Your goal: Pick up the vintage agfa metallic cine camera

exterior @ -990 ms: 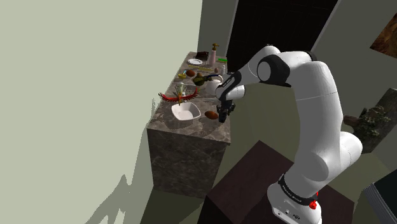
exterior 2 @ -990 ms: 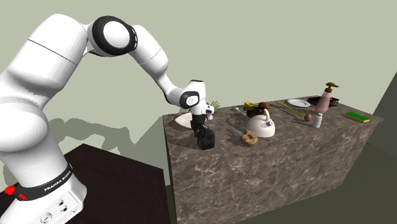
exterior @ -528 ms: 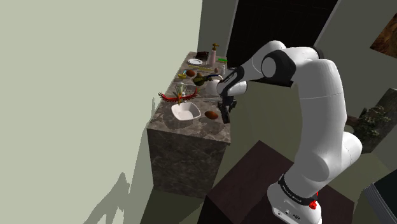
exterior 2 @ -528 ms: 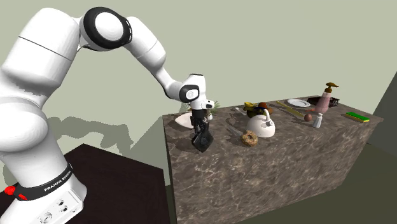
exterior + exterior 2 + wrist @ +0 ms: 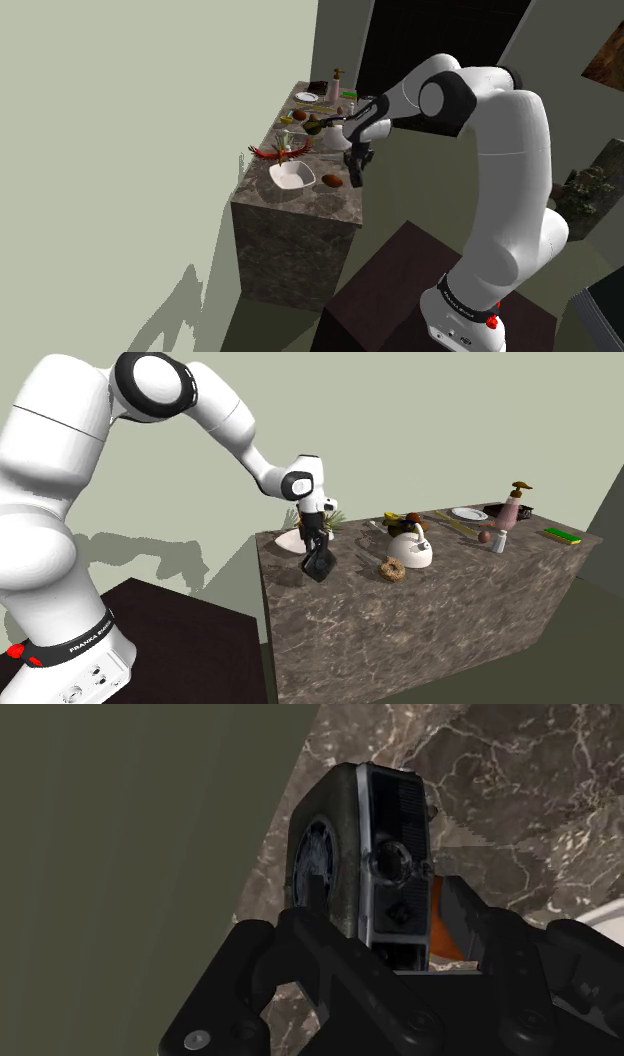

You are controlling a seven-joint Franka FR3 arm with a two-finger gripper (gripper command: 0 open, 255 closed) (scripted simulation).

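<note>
Arching high and bending down at the wrist, the white arm (image 5: 225,427) hangs the gripper (image 5: 316,555) over the end of the dark marbled counter (image 5: 430,612). Its fingers (image 5: 313,899) clasp the dark metal cine camera (image 5: 375,854), which is tilted and seemingly just clear of the stone.

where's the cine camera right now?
Second exterior view: the cine camera sits tilted in the gripper's clasp at the marble counter's left end, in front of the white bowl, left of the bagel.
</note>
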